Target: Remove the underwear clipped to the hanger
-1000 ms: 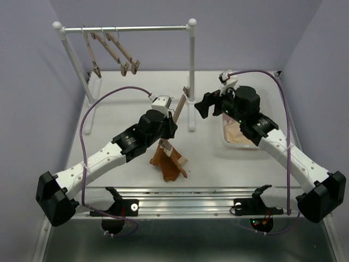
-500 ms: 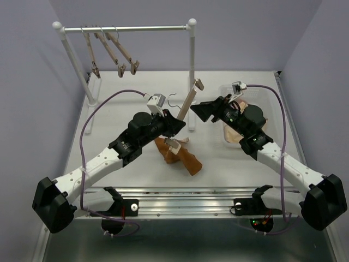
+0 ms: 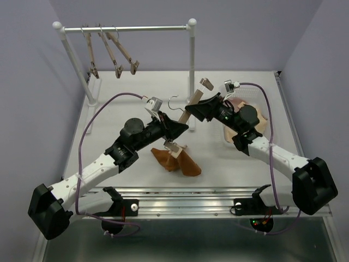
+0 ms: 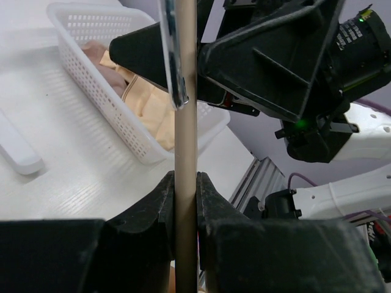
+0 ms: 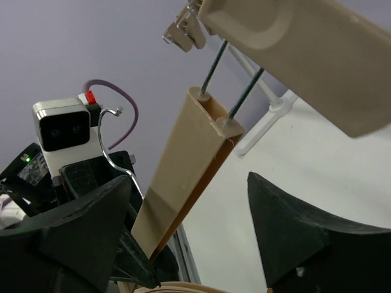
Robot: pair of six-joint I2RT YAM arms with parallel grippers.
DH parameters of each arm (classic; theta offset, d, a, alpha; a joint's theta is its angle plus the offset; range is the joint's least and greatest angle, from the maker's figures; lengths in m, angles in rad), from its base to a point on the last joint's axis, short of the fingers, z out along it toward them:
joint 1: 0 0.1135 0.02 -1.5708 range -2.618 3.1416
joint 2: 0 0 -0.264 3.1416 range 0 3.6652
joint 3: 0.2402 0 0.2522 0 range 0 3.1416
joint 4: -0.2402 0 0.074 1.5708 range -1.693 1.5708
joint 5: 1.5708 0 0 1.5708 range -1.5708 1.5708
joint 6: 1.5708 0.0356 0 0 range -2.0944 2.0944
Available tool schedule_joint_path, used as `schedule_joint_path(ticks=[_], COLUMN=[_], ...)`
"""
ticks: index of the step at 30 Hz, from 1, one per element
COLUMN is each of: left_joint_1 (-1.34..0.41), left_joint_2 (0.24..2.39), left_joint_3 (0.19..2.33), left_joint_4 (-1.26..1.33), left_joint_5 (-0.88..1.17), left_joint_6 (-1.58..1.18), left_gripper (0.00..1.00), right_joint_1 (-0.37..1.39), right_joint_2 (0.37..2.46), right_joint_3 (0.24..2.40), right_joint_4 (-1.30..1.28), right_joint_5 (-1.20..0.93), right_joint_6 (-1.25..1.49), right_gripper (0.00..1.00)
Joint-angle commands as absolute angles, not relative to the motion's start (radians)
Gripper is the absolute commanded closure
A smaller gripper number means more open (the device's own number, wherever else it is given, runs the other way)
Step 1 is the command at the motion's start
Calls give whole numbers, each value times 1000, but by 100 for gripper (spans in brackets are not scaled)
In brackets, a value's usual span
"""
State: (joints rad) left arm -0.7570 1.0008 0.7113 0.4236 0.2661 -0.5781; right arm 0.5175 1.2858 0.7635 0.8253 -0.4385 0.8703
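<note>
On one hanger (image 3: 193,101), one orange-brown underwear (image 3: 177,162)

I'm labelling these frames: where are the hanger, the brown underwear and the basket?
hanger (image 4: 186,152), left wrist view, on its wooden bar.
brown underwear (image 3: 185,165), top view, mid-cloth.
basket (image 4: 107,91), left wrist view, on its side wall.

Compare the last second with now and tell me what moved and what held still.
The right gripper swung left from above the basket and now straddles the upper end of the hanger, fingers open. The left gripper, shut on the hanger throughout, tipped that upper end rightward. The orange-brown underwear shifted a little and is still clipped. The basket and the rack stayed put.
</note>
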Motion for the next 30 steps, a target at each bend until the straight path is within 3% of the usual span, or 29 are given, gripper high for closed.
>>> schedule_joint_path(ticks=[1, 3, 6, 9, 10, 11, 12, 13, 15, 30], left_joint_1=[-753, -753, -753, -753, -753, -753, -753, -753, -753, -747], left_joint_2=[980, 995, 1009, 1012, 1012, 1012, 1009, 1003, 994, 877], left_joint_3=[716, 724, 742, 749, 749, 749, 746, 744, 739, 703], left_joint_4=[555, 557, 560, 557, 557, 555, 554, 551, 532, 282], left_joint_5=[344, 365, 385, 388, 387, 387, 387, 384, 365, 290], left_joint_6=[-572, -566, -560, -560, -561, -561, -561, -560, -560, -552], left_gripper=[100, 100, 100, 100, 93, 79, 62, 34, 2, 1], right_joint_1=[512, 512, 512, 512, 512, 512, 512, 512, 512, 503], right_joint_2=[1296, 1304, 1296, 1276, 1267, 1259, 1252, 1232, 1217, 1117], right_joint_3=[790, 788, 782, 759, 755, 750, 741, 738, 730, 758], right_joint_4=[1020, 1032, 1048, 1084, 1077, 1069, 1062, 1048, 1045, 950], right_joint_5=[-505, -508, -514, -494, -479, -468, -453, -442, -433, -420], right_joint_6=[913, 922, 920, 923, 917, 910, 890, 887, 870, 787], right_gripper=[29, 50, 69, 99, 99, 99, 99, 99, 99, 99])
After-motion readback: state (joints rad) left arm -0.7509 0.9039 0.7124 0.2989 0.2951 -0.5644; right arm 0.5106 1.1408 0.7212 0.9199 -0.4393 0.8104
